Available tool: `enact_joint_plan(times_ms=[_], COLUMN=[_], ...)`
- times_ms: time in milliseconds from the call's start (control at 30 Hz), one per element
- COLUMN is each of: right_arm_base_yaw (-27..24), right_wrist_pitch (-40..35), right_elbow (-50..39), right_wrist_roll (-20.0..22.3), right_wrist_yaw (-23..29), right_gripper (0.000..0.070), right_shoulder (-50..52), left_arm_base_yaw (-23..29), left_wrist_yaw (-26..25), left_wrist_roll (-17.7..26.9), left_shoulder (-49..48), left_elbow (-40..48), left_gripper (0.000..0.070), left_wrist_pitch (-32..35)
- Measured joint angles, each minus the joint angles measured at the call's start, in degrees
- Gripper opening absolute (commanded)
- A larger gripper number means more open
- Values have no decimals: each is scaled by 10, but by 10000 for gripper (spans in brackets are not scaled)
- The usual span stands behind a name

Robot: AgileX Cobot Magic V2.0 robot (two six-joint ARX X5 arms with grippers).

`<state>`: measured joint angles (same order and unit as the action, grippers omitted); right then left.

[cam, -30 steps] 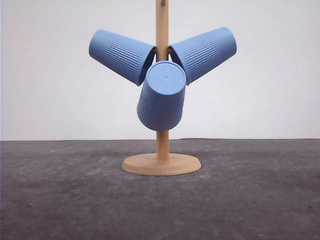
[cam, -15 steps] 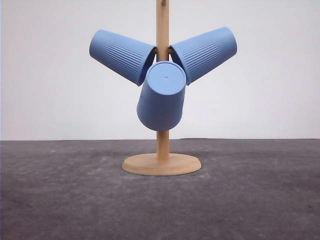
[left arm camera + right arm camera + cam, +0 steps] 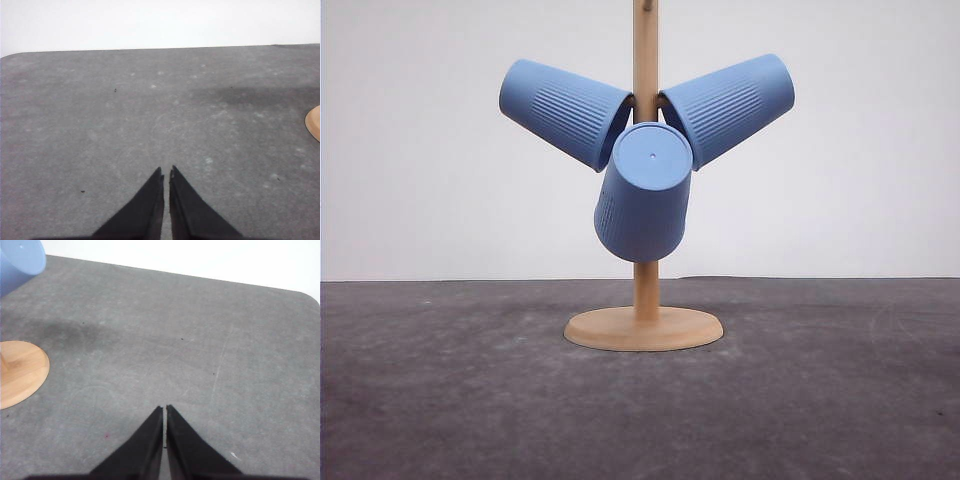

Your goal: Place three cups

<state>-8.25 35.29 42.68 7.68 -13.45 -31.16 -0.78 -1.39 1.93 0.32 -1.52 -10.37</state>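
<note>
- All three cups are hanging on the wooden stand point(image 3: 644, 250): the left cup point(image 3: 565, 112) and the right cup point(image 3: 728, 108) are angling outward to either side of the post, and the front cup point(image 3: 642, 195) is tilting its flat bottom toward the camera.
- The stand's round base is sitting on the grey table point(image 3: 440, 400).
- The left gripper point(image 3: 166, 172) and right gripper point(image 3: 164, 409) are hovering over bare table with fingers pressed together, gripping nothing.
- Judging by this, the placing is looking finished, with nothing left.
</note>
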Motion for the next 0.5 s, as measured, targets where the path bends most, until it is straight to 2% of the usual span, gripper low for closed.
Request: enact_joint_plan(times_ms=[333, 400, 500], right_arm_base_yaw=[5, 21, 62], right_wrist_pitch=[-9, -49, -142], right_elbow=[-5, -29, -111], right_wrist_roll=[6, 1, -13], right_wrist_yaw=[1, 18, 84], right_gripper=[9, 9, 9], right_shoulder=[4, 14, 44], left_arm_base_yaw=[0, 0, 0], left_wrist_yaw=[0, 0, 0], left_wrist_roll=[0, 0, 0], left_shoulder=[0, 0, 0], left_elbow=[0, 0, 0], left_gripper=[0, 0, 0], left_wrist_pitch=[0, 0, 0])
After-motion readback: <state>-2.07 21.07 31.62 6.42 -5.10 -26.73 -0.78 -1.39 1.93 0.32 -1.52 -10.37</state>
